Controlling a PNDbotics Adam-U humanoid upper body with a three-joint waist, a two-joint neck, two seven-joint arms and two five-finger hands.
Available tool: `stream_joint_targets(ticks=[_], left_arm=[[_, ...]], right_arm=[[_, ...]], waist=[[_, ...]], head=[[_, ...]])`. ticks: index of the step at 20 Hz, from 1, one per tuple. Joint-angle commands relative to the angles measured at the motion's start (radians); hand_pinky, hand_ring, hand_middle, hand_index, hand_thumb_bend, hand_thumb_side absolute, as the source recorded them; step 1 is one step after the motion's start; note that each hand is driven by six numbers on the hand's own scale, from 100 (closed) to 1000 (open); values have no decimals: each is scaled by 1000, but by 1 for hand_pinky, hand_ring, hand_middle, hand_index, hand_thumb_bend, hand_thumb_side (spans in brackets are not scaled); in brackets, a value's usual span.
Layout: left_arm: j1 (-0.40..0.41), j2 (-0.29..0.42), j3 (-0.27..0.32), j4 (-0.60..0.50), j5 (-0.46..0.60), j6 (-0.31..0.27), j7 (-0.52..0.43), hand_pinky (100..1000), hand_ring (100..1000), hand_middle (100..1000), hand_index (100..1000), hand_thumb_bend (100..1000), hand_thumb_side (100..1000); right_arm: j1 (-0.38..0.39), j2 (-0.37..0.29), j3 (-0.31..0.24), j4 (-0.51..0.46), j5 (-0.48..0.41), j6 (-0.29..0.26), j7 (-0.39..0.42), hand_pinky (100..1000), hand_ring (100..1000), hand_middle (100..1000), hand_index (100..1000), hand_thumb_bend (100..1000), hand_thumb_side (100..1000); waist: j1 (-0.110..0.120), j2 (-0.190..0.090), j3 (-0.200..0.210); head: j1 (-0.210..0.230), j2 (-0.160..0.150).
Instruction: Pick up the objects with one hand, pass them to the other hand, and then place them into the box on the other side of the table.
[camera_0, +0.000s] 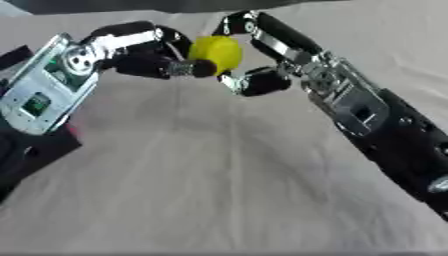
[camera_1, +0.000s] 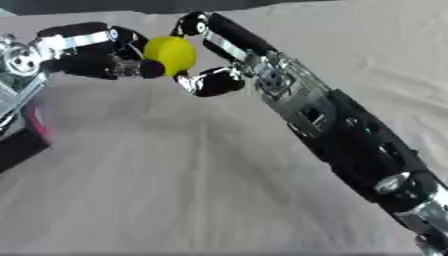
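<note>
Both my robot hands meet mid-air on the round yellow plastic ball (camera_0: 216, 51): left robot hand (camera_0: 144, 52) and right robot hand (camera_0: 262, 60) curled around it. Handover underway; box drop remains, box just showing at the left edge.

Near the worktop (camera_0: 219, 190) far edge, above its surface: left hand (camera_0: 144, 52) from the left, right hand (camera_0: 276, 55) from the right, ball (camera_0: 216, 52) between them, touching fingers (camera_0: 171, 67) of both. Nearer worktop below.

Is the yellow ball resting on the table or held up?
Held up: the yellow ball sits between the left hand and right hand, both curled round it.
</note>
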Motion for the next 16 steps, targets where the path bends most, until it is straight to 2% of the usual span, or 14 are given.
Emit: stream_joint_targets(ticks=[1, 6, 8, 10, 12, 14, 16], left_arm=[[-25, -3, 13, 1, -15, 5, 16, 907, 784, 761, 852, 727, 853], [-23, -20, 14, 20, -62, 15, 35, 896, 775, 750, 838, 688, 831], [-20, -27, 13, 30, -77, 17, 40, 892, 769, 742, 829, 638, 804], [-17, -33, 14, 36, -83, 19, 44, 887, 755, 726, 816, 531, 776], [-15, -35, 19, 40, -78, 28, 59, 882, 735, 701, 772, 342, 668], [-13, -37, 23, 44, -59, 42, 83, 880, 715, 670, 715, 132, 521], [-13, -37, 23, 46, -32, 57, 104, 880, 701, 650, 685, 100, 416]], right_arm=[[-20, -10, -2, -28, 12, 0, -6, 851, 798, 602, 582, 100, 100], [-18, -9, 2, -39, 20, 4, -11, 849, 795, 599, 578, 100, 100], [-18, -8, 3, -43, 17, 5, -13, 849, 795, 597, 576, 100, 100], [-18, -9, 3, -47, 12, 7, -17, 849, 794, 596, 575, 100, 100], [-16, -10, 2, -49, 10, 8, -20, 848, 794, 595, 574, 100, 100], [-15, -10, 3, -48, 10, 10, -21, 848, 794, 595, 574, 100, 100], [-13, -11, 4, -47, 13, 11, -20, 849, 795, 596, 576, 100, 100]], waist=[[-2, -18, 2], [-2, -17, 1], [-2, -16, 0], [-2, -16, -1], [-2, -15, -1], [-2, -15, -2], [-2, -16, -1]], head=[[2, -14], [7, -14], [9, -14], [10, -13], [10, -13], [11, -14], [10, -14]])
